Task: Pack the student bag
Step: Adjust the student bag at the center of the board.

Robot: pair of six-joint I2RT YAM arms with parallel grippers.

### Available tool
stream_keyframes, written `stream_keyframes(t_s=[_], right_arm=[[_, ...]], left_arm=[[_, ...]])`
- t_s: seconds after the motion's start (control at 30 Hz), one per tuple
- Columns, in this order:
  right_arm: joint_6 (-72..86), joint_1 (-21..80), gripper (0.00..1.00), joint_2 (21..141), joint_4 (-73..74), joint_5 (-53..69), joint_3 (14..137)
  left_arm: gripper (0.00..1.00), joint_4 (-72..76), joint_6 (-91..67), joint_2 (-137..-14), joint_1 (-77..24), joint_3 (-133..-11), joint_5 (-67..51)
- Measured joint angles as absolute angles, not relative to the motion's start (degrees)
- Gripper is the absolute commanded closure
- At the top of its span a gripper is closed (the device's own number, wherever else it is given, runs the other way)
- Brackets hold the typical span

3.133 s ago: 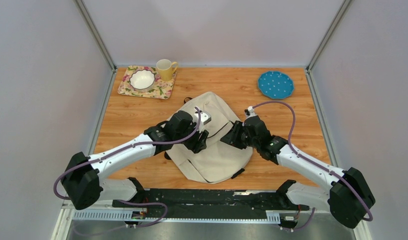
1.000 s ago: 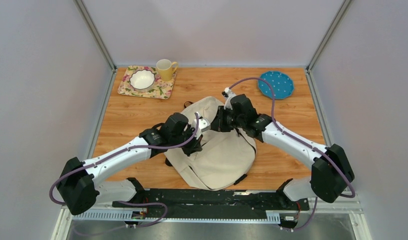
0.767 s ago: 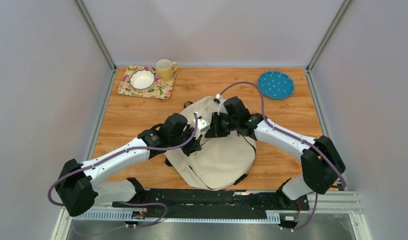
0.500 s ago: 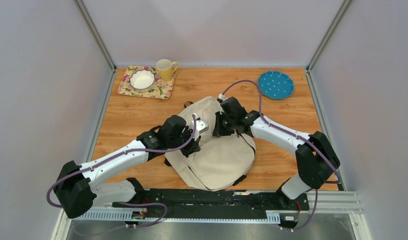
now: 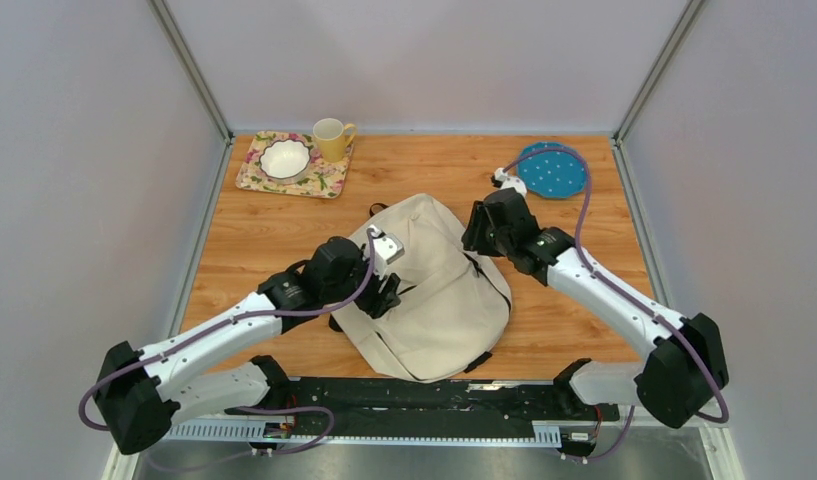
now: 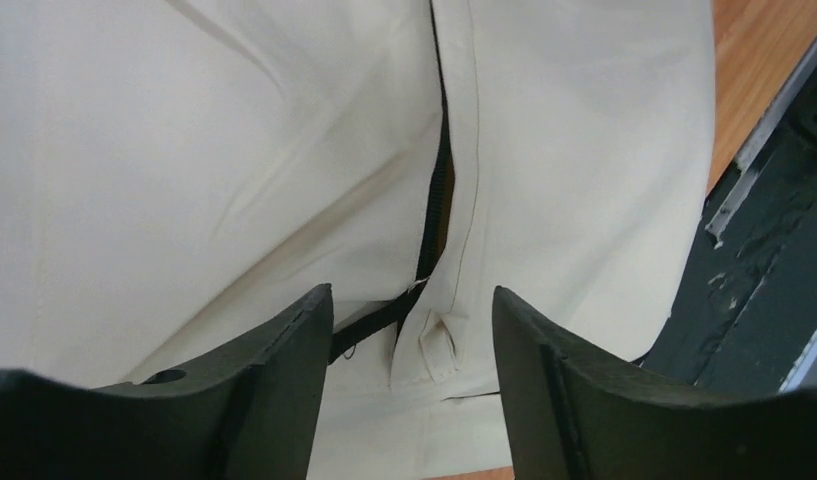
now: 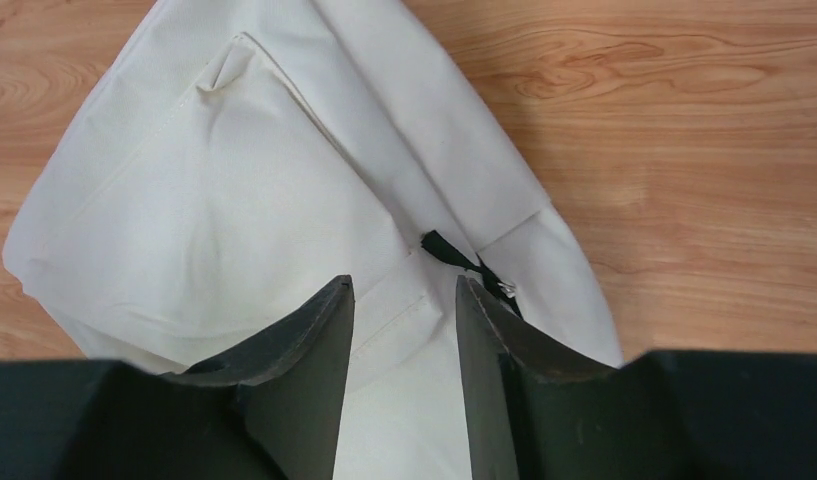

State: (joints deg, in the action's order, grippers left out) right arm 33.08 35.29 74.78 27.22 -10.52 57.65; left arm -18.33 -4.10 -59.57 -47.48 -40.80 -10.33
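Bag [image 5: 439,300]: lies flat on the surface [image 5: 254,235], about mid-width and nearer your arms' bases than the far edge. Its black top loop [image 5: 375,209] points to the far left, and a black strap end [image 5: 476,357] shows at the near right.

Left hand [image 5: 389,294]: over the bag's left-middle part. In the wrist view its fingers [image 6: 284,370] stand well apart with nothing between them. Below the gap you see cream fabric, a black zip line [image 6: 440,190] along a seam, and a small cream tab [image 6: 436,342]. Contact with the fabric: cannot tell.

Right hand [image 5: 474,238]: at the bag's far right edge. In the wrist view its fingers [image 7: 314,350] stand a narrow gap apart, holding nothing. Ahead of them you see a corner of the bag against the wood and a short black tab [image 7: 452,250] at a seam. Contact: cannot tell.

Other things, all well apart from the bag:
- Floral mat [image 5: 252,172] at the far left.
- White bowl [image 5: 284,157] on the mat.
- Yellow mug [image 5: 331,138] on the mat's far right corner.
- Blue dotted plate [image 5: 554,170] at the far right. The right arm's cable arcs over its far part.
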Motion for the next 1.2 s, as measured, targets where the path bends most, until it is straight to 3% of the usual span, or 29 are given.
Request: stream_keyframes(t_s=[0.33, 0.53, 0.83, 1.2], right_arm=[[34.4, 33.5, 0.53, 66.6, 27.2, -5.1, 51.1], [35.0, 33.5, 0.52, 63.2, 27.2, -0.9, 49.1], [35.2, 33.5, 0.52, 63.1, 27.2, 1.0, 48.6], [35.9, 33.5, 0.52, 64.0, 27.1, 4.1, 46.7]], left_arm=[[0.26, -18.2, -13.2, -47.5, -47.5, -39.2, 5.5], [0.25, -22.3, -27.0, -38.8, -47.5, -29.7, 14.6], [0.24, -22.4, -41.6, -32.5, -47.5, -21.8, 17.0], [0.23, -12.7, -49.0, -35.4, -47.4, -15.2, 15.9]])
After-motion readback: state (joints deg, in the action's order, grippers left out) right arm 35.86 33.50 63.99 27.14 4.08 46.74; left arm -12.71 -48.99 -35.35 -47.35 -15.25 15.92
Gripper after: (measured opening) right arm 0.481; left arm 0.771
